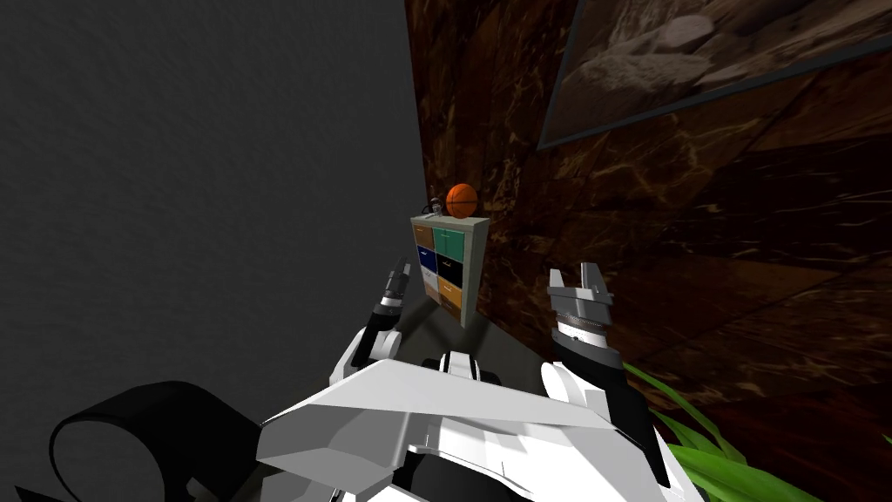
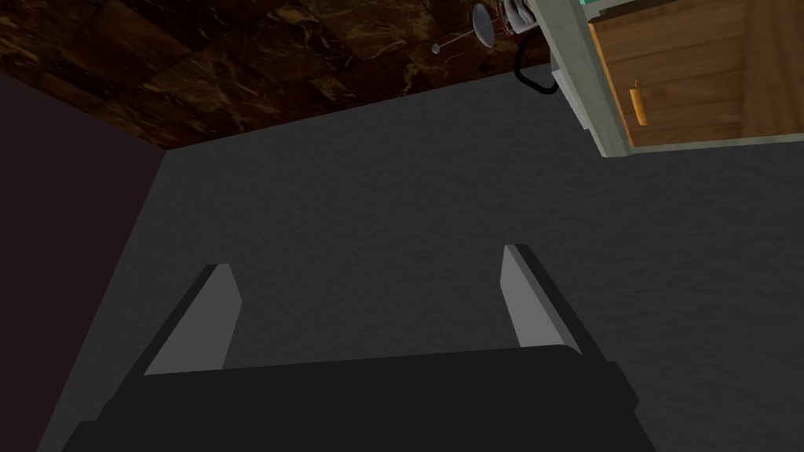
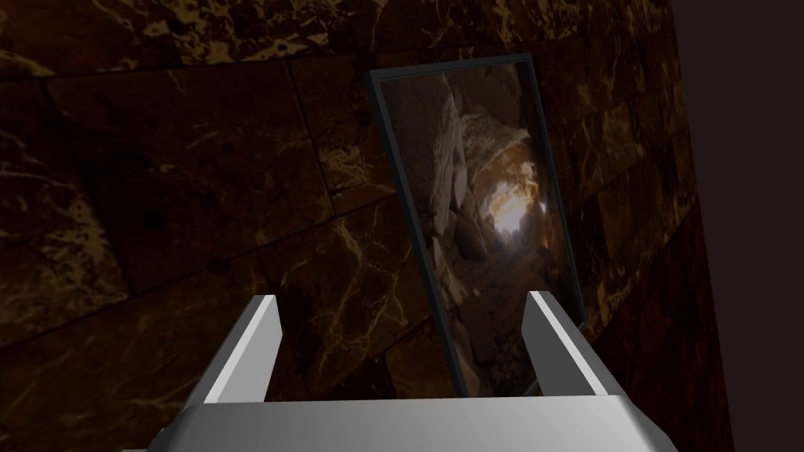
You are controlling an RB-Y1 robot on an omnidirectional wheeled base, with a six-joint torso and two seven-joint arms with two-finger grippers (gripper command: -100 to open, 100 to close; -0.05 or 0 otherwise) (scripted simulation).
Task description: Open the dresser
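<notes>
A small pale grey-green dresser (image 1: 449,268) with several coloured drawer fronts stands ahead against the dark marbled wall. An orange basketball (image 1: 462,200) rests on its top. My left gripper (image 1: 399,277) is raised a little short of the dresser's front and is open with nothing between its fingers. In the left wrist view a wooden drawer front (image 2: 691,74) with a small orange handle (image 2: 638,104) lies beyond the open left gripper (image 2: 369,302), well apart from it. My right gripper (image 1: 579,281) is held up to the right of the dresser, open and empty, its fingers (image 3: 250,349) facing the wall.
The dresser sits in a corner between a dark grey wall (image 1: 200,192) and the marbled one. A small dark object (image 1: 430,208) lies on the dresser top beside the ball. Green plant leaves (image 1: 714,462) reach in at my right, and a curved black shape (image 1: 131,436) is at my left.
</notes>
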